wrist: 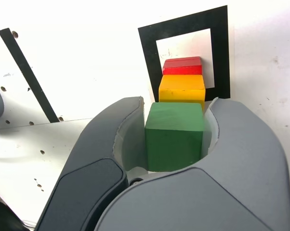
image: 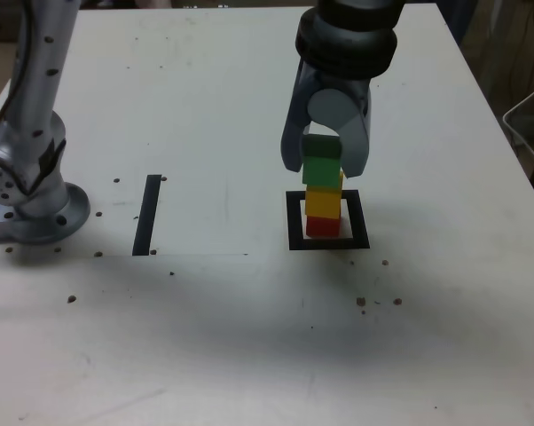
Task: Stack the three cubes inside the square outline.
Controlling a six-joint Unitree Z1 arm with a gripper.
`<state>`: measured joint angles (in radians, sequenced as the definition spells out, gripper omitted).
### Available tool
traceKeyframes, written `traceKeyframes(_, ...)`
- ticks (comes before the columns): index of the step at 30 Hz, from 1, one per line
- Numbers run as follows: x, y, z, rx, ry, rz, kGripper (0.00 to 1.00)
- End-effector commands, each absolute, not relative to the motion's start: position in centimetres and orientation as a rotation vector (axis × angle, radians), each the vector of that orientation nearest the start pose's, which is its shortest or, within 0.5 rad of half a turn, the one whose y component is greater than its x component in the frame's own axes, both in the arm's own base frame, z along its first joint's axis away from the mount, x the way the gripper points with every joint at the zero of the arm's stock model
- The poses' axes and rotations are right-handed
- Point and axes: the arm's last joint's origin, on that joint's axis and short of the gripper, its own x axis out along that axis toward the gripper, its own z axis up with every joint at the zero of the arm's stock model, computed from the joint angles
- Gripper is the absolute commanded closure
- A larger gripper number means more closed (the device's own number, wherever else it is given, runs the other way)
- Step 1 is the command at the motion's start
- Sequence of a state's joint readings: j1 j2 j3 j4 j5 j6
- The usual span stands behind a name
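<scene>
The gripper (image: 323,161) held the green cube (image: 321,165) clamped directly above the yellow cube (image: 322,201), which sat on the red cube (image: 322,225) inside the square outline (image: 294,222).

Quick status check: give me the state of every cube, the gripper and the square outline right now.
Green cube: clamped in the gripper, at the top of the stack; contact with the yellow cube unclear.
Yellow cube: sitting on the red cube.
Red cube: on the table, inside the square outline.
Gripper: shut on the green cube.
Square outline: holds the stack in its white centre.
</scene>
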<state>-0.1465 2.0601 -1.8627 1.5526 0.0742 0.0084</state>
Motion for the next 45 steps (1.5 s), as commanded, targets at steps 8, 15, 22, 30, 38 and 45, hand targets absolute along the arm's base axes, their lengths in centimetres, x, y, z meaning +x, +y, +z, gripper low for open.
traceKeyframes(8,36.6,-4.7,30.1,0.183,1.764,-0.076,0.44)
traceKeyframes(15,36.9,-4.0,30.0,0.178,1.752,-0.076,0.41)
traceKeyframes(22,36.9,-3.8,30.2,0.188,1.741,-0.068,0.17)
traceKeyframes(30,36.5,-3.5,30.9,0.219,1.724,-0.044,0.0)
traceKeyframes(38,36.0,-3.5,31.2,0.221,1.741,-0.036,0.0)
traceKeyframes(45,35.9,-3.4,31.4,0.221,1.736,-0.037,0.0)
